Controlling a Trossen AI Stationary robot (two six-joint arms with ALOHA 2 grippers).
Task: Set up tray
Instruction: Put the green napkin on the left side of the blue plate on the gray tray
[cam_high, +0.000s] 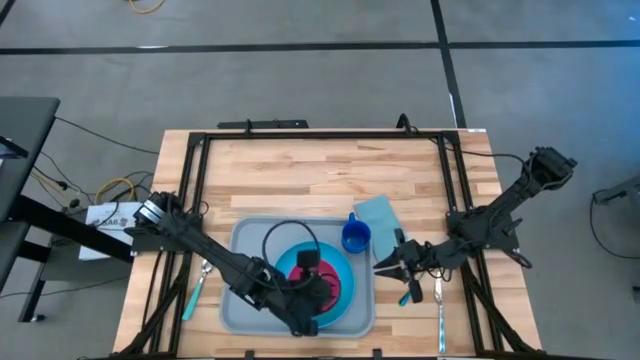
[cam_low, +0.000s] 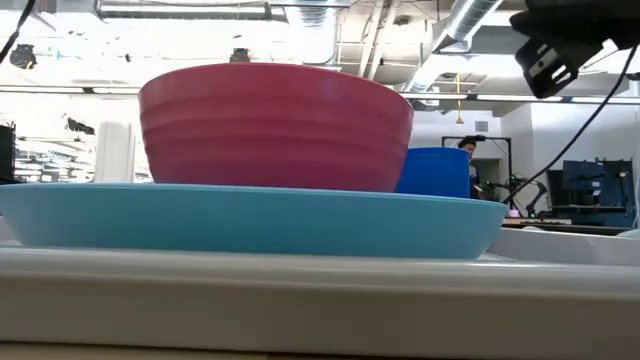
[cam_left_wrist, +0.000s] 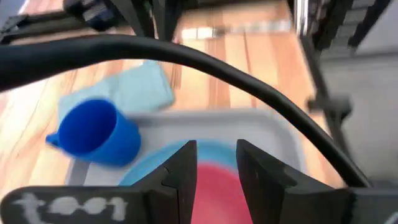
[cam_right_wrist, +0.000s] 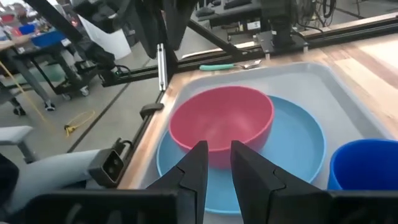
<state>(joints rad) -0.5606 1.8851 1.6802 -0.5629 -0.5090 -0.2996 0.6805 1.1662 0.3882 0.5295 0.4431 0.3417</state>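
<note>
- Tray (cam_high: 236, 300) lies flat on the table (cam_high: 300, 170), near the front edge and between the two arms; it is a wide grey-blue plastic rectangle with rounded corners and a low raised rim.
- On it sits a light blue plate (cam_right_wrist: 298, 155) with a pink bowl (cam_right_wrist: 221, 121) standing upright in the plate's middle. A dark blue cup (cam_high: 355, 235) stands at the tray's back right corner, by a folded teal napkin (cam_high: 378, 213) on the bare wood.
- Judged by its look, the tray is stiff and fairly light by itself, but the load makes it heavier and apt to slide about; smooth plastic on smooth plastic will slip if the tray tips.
- Best hold, in my view, is the raised rim on a long side, pinched from above and kept level; the flat floor offers nothing to grip.
- Left end effector (cam_left_wrist: 214, 168) hovers over the plate and bowl, its fingers a narrow gap apart with nothing between them.
- Right end effector (cam_right_wrist: 214, 165) hangs off the tray's right side, pointing toward the bowl, fingers likewise slightly parted and holding nothing.
- A teal-handled spoon (cam_high: 196, 290) lies on the table left of the tray, and a metal utensil (cam_high: 438, 310) lies right of it, under the right arm.
</note>
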